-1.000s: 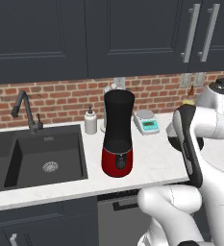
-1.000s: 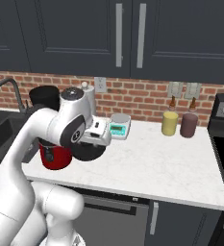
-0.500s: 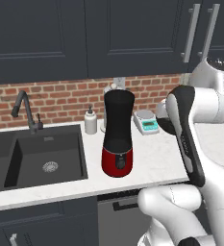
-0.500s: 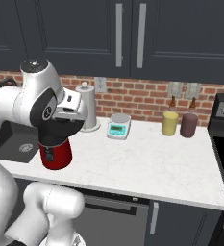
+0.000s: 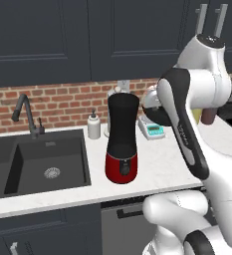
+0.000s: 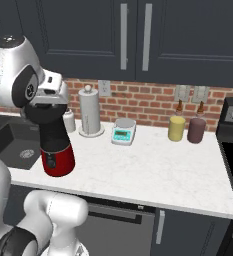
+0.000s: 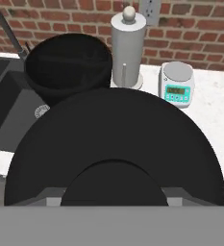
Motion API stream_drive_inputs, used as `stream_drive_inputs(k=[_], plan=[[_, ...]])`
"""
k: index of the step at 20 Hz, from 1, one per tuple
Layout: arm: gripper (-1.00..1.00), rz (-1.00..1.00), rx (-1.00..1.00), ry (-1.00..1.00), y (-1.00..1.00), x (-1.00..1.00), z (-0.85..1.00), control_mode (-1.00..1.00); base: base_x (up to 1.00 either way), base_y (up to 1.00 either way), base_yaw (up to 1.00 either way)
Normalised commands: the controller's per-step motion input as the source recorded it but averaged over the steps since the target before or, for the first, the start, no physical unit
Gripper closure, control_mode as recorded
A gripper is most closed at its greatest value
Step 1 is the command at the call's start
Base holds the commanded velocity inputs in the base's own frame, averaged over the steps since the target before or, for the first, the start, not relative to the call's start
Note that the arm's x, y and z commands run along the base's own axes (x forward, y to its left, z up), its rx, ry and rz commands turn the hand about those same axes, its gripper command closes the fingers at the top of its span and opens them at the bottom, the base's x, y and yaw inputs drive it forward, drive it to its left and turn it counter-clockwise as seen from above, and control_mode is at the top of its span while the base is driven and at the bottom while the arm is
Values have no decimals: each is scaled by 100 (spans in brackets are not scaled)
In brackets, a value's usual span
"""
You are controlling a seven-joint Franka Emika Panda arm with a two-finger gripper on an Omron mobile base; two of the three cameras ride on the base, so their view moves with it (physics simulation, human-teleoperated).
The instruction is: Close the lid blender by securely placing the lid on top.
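Black lid (image 7: 116, 144), round and flat with a raised centre, lay close before my hand camera, the fingertips showing on either side of that centre; I could not tell how far the fingers were spread, though the lid appeared carried at the hand. In the left base view I read the gripper (image 5: 151, 105) just right of the jar's top, the lid's dark edge (image 5: 155, 112) showing below it.

Blender (image 5: 122, 144): tall black jar on a glossy red base, standing upright near the front of the counter, mouth open and uncovered. From the hand camera its rim (image 7: 68, 65) sat beyond the lid's far edge, up and to the left, so the lid was beside the mouth and not over it. In the right base view the arm's wrist covered the jar's top (image 6: 53, 132).

Open room: bare white marble counter (image 6: 153, 170) stretched right of the blender to the stove edge. Behind the jar stood a paper towel holder (image 6: 89, 112), a soap bottle (image 5: 93, 125) and a white-and-teal scale (image 6: 123, 132), each apart from the blender. A yellow bottle (image 6: 176, 126) and a dark bottle (image 6: 196, 128) stood well to the right.

Left of the blender: black sink (image 5: 43, 162) with dark tap (image 5: 28, 115). Red brick wall (image 6: 148, 102) behind, dark cabinets (image 5: 62, 40) above.
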Motion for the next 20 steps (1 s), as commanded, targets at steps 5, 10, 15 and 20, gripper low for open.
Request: stream_drive_inputs(k=[5, 10, 15, 20], plan=[[100, 5, 0, 0, 37, 24, 3, -100, 0, 0, 0], [100, 0, 0, 0, 14, 48, 0, -100, 0, 0, 0], [100, 0, 0, 0, 16, 50, 2, -100, 0, 0, 0], [100, 0, -3, 0, 20, 27, 18, -100, 0, 0, 0]])
